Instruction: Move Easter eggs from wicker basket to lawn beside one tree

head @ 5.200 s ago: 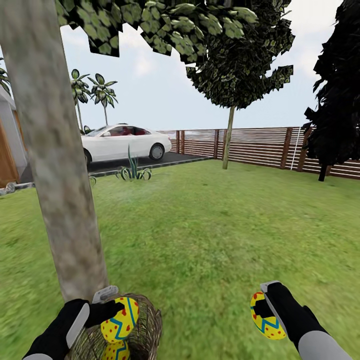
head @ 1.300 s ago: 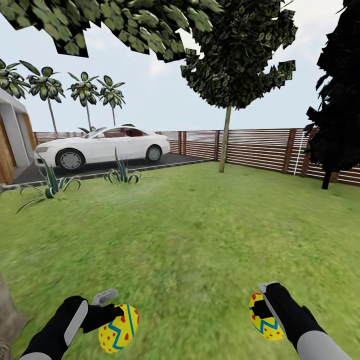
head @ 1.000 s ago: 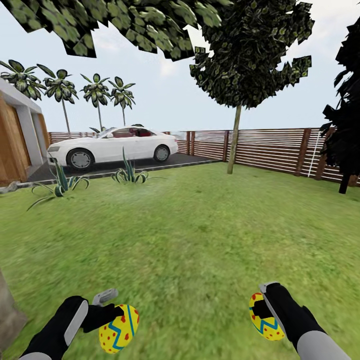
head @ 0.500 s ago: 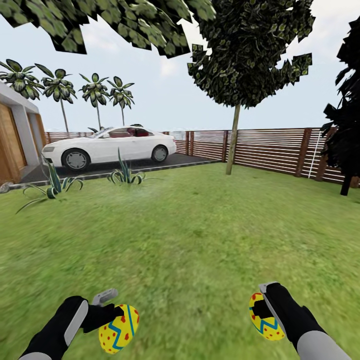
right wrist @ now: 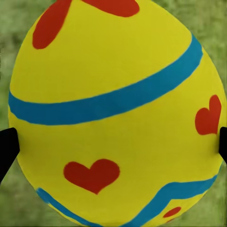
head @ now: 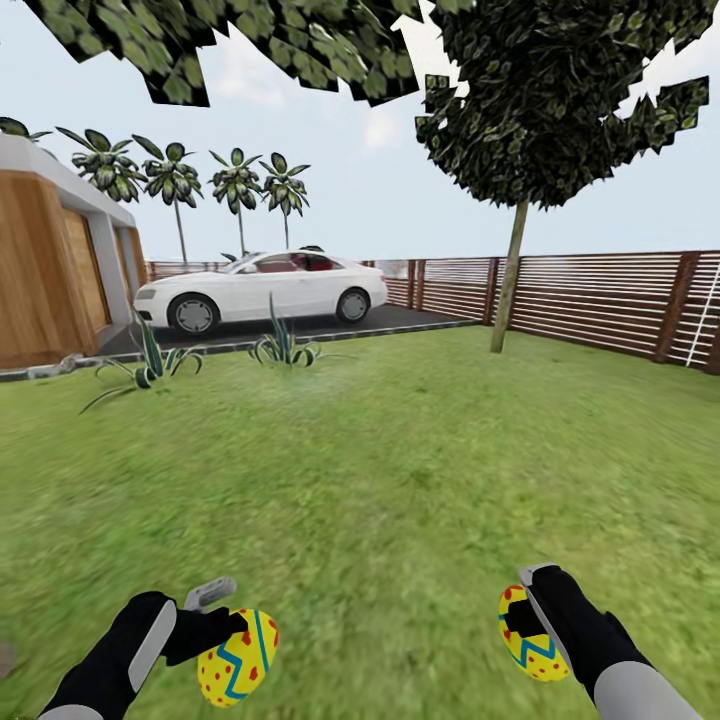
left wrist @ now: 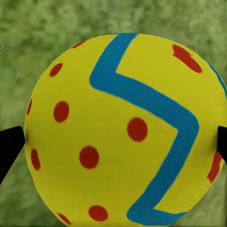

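Egg, dotted [head: 238, 657]: yellow with red dots and a blue zigzag, clamped in the jaws of the left gripper [head: 222, 622], held above the lawn [head: 400, 480]. In the left wrist view the same egg [left wrist: 125, 130] sat between two dark fingertips [left wrist: 9, 146].

Egg, banded [head: 527, 634]: yellow with red hearts and blue bands, clamped in the jaws of the right gripper [head: 528, 610], also above the grass; it appeared large in the right wrist view [right wrist: 116, 113].

Surroundings: thin-trunked tree [head: 510, 270] near a brown slatted fence [head: 600, 300]; white car [head: 262, 290] on dark paving; two spiky plants [head: 283, 345] at the lawn edge; a wood-clad building [head: 50, 270], possibly a garage; palms [head: 240, 185] beyond.
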You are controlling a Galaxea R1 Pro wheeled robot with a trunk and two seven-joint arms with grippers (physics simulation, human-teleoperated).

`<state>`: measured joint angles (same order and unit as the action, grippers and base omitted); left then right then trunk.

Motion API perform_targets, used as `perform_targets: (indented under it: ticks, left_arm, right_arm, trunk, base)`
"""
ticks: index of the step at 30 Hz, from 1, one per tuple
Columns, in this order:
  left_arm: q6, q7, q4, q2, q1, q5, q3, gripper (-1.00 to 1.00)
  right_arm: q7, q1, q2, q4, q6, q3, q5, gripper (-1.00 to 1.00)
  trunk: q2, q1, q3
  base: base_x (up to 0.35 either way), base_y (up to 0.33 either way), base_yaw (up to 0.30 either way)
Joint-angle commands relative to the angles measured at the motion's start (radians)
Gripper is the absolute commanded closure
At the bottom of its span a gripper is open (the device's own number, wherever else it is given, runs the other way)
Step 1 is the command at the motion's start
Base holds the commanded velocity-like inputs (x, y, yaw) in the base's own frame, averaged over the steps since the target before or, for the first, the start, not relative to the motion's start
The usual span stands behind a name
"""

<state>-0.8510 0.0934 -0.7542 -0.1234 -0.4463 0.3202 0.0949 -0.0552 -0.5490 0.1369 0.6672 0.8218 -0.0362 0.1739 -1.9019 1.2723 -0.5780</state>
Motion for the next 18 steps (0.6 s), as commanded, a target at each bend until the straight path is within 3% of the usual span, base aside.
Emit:
perform_targets:
  ticks: [1,18]
  left_arm:
    - [-0.005,0.008,-0.001,0.001,-0.001,-0.007,0.003,1.00]
    - [-0.005,0.009,-0.001,0.001,-0.001,-0.007,0.003,1.00]
  right_arm:
    - [-0.006,0.000,0.001,0.002,0.005,-0.004,0.009,1.00]
    - [-0.006,0.000,0.001,0.002,0.005,-0.004,0.009,1.00]
  trunk:
    - [-0.001,0.000,-0.002]
    - [-0.001,0.000,-0.010]
  base:
    - [0.297,-0.224,0.269]
    - [0.297,-0.223,0.269]
